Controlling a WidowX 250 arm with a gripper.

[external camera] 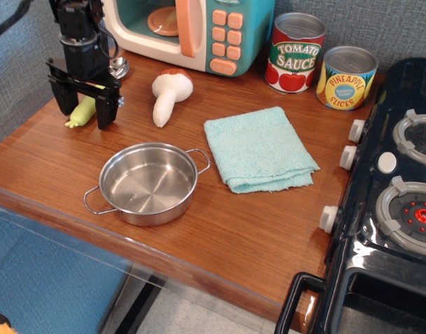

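- Your fingers are spread wide and pointing down, with nothing held. The tips sit at or just above the table; you can't tell from this view whether they touch it.
- The yellow-green soft toy lies on the table right between the two fingers, which straddle it. The pale tip pokes out in front, from between the fingers, and the rest is partly hidden by the arm.
- Handling, my read: it's plush, so light, squashy and not fragile. The fabric should grip well and slip is unlikely. It will compress, so expect the fingers to close well in before it feels firm.
- Best hold, my read: across the thick middle rather than the tapered pale end, which could squirt out.
- The plush mushroom is near the fingers, on the side toward the cloth, and not touching them.
- The steel pot sits in front of the fingers, nearer the table edge. It's empty and apart from them.
- The toy microwave is behind the fingers. A small shiny item sits just behind them, and you can't tell what it is.
- The tomato sauce can, pineapple can and stove are well apart from the fingers, beyond the cloth.
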